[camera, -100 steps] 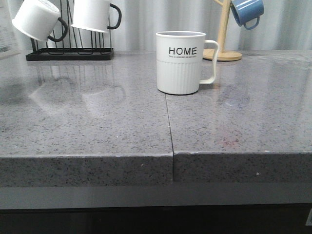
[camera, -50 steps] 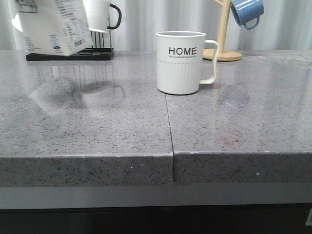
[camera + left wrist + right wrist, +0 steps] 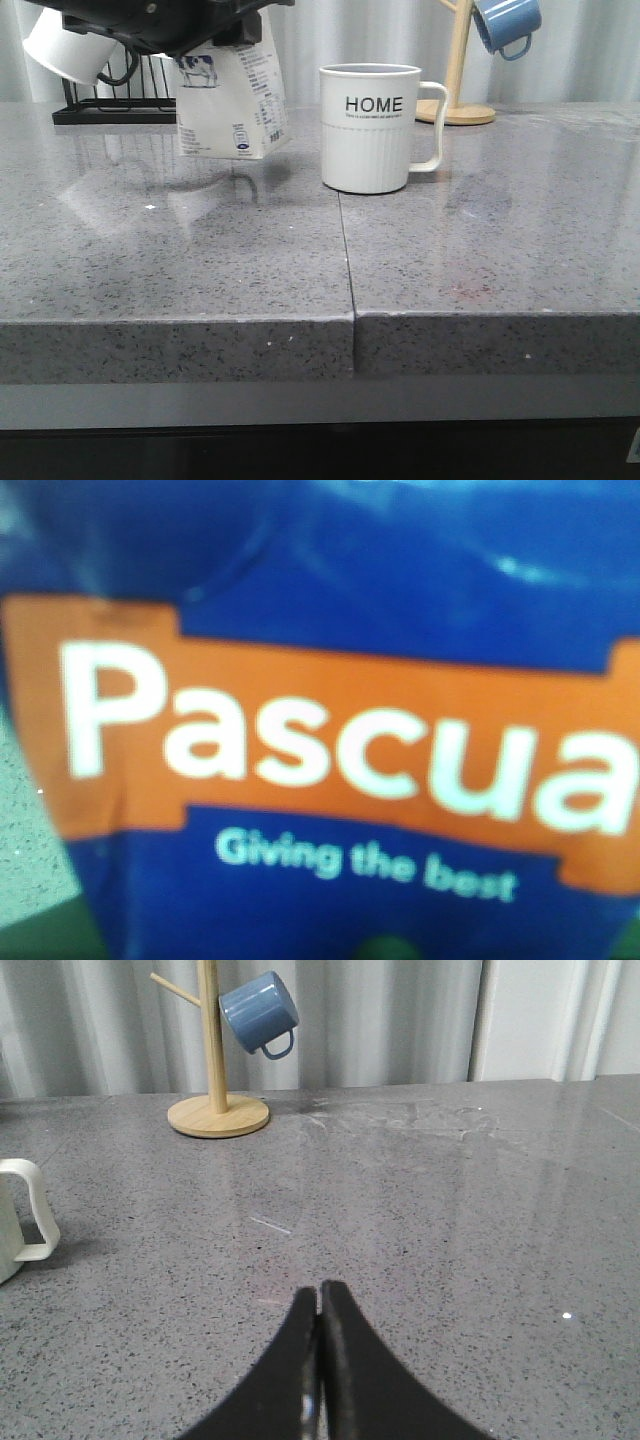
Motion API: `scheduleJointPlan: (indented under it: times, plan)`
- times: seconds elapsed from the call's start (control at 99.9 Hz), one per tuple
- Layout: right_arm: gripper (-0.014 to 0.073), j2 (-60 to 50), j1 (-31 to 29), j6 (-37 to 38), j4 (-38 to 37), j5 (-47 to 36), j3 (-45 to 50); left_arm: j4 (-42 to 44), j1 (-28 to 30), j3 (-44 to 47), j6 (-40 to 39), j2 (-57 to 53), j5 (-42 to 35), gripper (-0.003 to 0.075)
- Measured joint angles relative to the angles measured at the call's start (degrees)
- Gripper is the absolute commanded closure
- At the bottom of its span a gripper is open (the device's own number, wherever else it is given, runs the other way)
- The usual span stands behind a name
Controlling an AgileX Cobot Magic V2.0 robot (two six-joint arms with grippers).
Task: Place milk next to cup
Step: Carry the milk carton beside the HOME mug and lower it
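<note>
The milk [image 3: 230,100], a white carton with a small cow picture, hangs tilted just above the grey counter, a short gap to the left of the cup. My left gripper [image 3: 212,28] comes in from the top left and is shut on the carton's upper part. In the left wrist view the milk [image 3: 330,730] fills the frame with its blue and orange face and hides the fingers. The cup [image 3: 368,130] is a white "HOME" mug, standing upright with its handle to the right. My right gripper [image 3: 320,1295] is shut and holds nothing, high over the counter, out of the front view, to the right of the cup's handle [image 3: 22,1210].
A black rack [image 3: 110,112] with a white black-handled mug [image 3: 62,45] stands at the back left. A wooden mug tree [image 3: 458,70] holding a blue mug [image 3: 507,25] stands behind the cup to the right. A seam [image 3: 346,250] runs through the counter to its front edge.
The milk has travelled right and downward from the top left corner toward the cup. My left arm has come into the front view with it. The cup has not moved.
</note>
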Motion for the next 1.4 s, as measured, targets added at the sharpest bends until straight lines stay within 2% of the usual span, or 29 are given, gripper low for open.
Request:
scheduleJointPlan:
  times: [0.29, 1.151, 1.291, 1.402]
  plan:
    - [0.0713, 0.0, 0.0, 0.0, 0.0, 0.0, 0.0, -6.7, -1.9, -1.0, 4.1, 2.7, -7.4, 0.0639]
    - [0.0713, 0.0, 0.0, 0.0, 0.0, 0.0, 0.0, -12.8, -5.0, -3.5, 6.6, 7.0, -9.5, 0.0631]
    - [0.0713, 0.0, 0.0, 0.0, 0.0, 0.0, 0.0, -13.1, -5.2, -3.5, 7.1, 7.2, -9.8, 0.0558]
    - [0.0713, 0.0, 0.0, 0.0, 0.0, 0.0, 0.0, -13.1, -5.3, -3.5, 7.2, 7.2, -9.8, 0.0419]
